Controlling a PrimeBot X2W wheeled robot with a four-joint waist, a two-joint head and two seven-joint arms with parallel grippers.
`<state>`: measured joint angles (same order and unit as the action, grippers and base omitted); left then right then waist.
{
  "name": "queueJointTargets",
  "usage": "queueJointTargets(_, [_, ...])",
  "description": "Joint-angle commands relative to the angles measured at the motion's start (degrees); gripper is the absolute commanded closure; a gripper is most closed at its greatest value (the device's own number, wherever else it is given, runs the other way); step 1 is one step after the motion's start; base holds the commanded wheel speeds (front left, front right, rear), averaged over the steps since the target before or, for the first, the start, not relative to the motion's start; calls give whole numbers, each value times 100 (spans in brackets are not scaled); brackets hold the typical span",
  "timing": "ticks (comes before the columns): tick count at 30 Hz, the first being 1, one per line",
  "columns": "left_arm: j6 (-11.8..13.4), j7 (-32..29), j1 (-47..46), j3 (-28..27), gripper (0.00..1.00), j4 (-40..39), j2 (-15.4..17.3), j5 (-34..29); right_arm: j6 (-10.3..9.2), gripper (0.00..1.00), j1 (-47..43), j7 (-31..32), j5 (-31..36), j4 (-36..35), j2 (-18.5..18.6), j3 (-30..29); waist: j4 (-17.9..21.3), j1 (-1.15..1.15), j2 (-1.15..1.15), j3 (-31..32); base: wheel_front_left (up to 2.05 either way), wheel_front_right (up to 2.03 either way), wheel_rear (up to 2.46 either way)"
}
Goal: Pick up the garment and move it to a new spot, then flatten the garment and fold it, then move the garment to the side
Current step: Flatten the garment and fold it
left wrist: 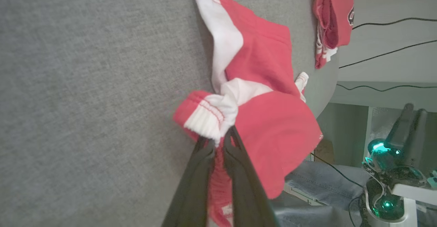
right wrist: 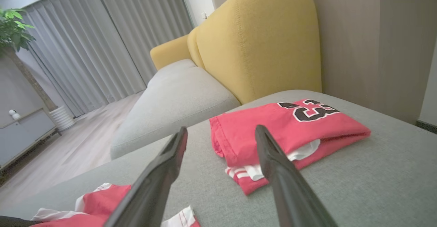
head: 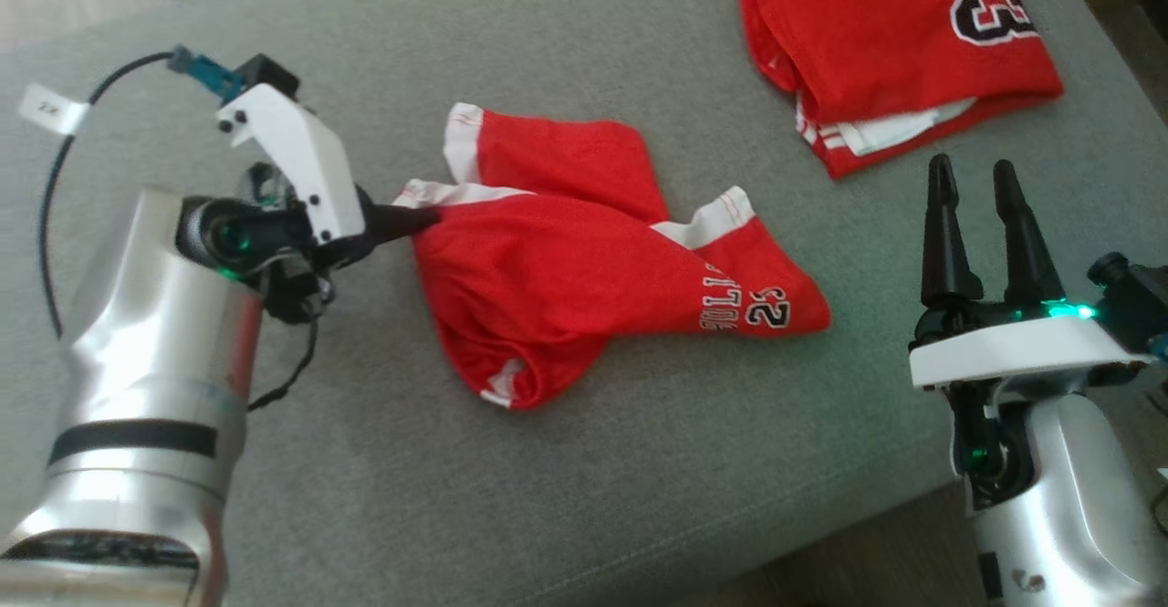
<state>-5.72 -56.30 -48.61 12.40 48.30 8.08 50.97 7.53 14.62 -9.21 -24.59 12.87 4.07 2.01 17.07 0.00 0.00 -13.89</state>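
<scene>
Red shorts [head: 566, 287], head view: crumpled on the grey cushion [head: 456, 497], their white-trimmed edge at the tip of the left claw [head: 424, 219], the rest spreading away beyond it
Left claw, head view: fingers pressed together, pinching that white edge
Right claw [head: 975, 205], head view: fingers spread, holding nothing, well apart from the shorts
Folded jersey [head: 876, 41], head view: beyond the right claw's tips, slightly to its left
Left claw [left wrist: 220, 141], left wrist view: both fingers [left wrist: 194, 179] nipping a bunched white cuff of the shorts [left wrist: 273, 131]
Right claw [right wrist: 221, 129], right wrist view: spread wide, the folded jersey [right wrist: 307, 121] ahead between and past its fingers, the shorts [right wrist: 102, 199] low beside the finger on that view's left
</scene>
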Motion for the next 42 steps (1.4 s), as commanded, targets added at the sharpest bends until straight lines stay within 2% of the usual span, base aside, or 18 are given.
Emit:
queueJointTargets(1, [-47,9,-314,-120,100,-231,136,75,-4,0,140,-15,41,-169,17,137,-144,0,0,145,0,0,0])
queueJointTargets(5, [-165,-74,-292,114,100,-655,50,294,-4,0,66,67,104,-207,104,143,-455,0,0,453,0,0,0])
queueJointTargets(7, [-172,-138,-244,331,100,-1187,64,500,-4,0,19,118,133,-234,151,123,-612,0,0,595,0,0,0])
queueJointTargets(9, [-174,-234,-86,598,100,-1847,214,746,-4,0,-41,184,155,-263,181,102,-754,0,0,715,0,0,0])
queueJointTargets(13, [-175,-378,357,1216,100,-3297,830,1150,-4,0,-193,277,202,-341,220,44,-1027,0,0,906,0,0,0])
queueJointTargets(17, [-176,-171,974,1635,100,-4343,1581,1286,-4,0,-335,338,224,-417,233,22,-1240,0,0,1032,0,0,0])
queueJointTargets(20, [-176,251,1454,1963,100,-4684,2086,1126,-4,0,-417,374,238,-462,238,27,-1370,0,0,1069,0,0,0])
queueJointTargets(24, [-176,950,2020,2237,100,-4567,2415,1166,-4,0,-477,425,253,-507,248,17,-1494,0,0,1064,0,0,0])
queueJointTargets(25, [-176,1163,2113,2277,88,-4444,2444,1161,-4,0,-484,439,257,-519,255,16,-1518,0,0,1057,0,0,0])
queueJointTargets(27, [-176,1547,2251,2369,51,-4196,2438,1174,-4,0,-485,467,268,-534,272,26,-1545,0,0,1045,0,0,0])
queueJointTargets(28, [-176,1744,2293,2398,0,-4050,2424,1176,-4,0,-482,479,272,-540,279,26,-1555,0,0,1039,0,0,0])
queueJointTargets(35, [-176,2657,2323,2556,0,-3407,2392,1283,-4,0,-503,524,291,-503,306,79,-1576,0,0,1097,0,0,0])
queueJointTargets(40, [-144,4057,2187,2432,0,-3220,2679,452,-4,0,-596,406,249,-552,300,151,-1542,0,0,1233,0,0,0])
queueJointTargets(42, [68,4701,2213,2295,0,-3276,2686,108,-4,0,-653,357,227,-562,319,137,-1543,0,0,1287,0,0,0])
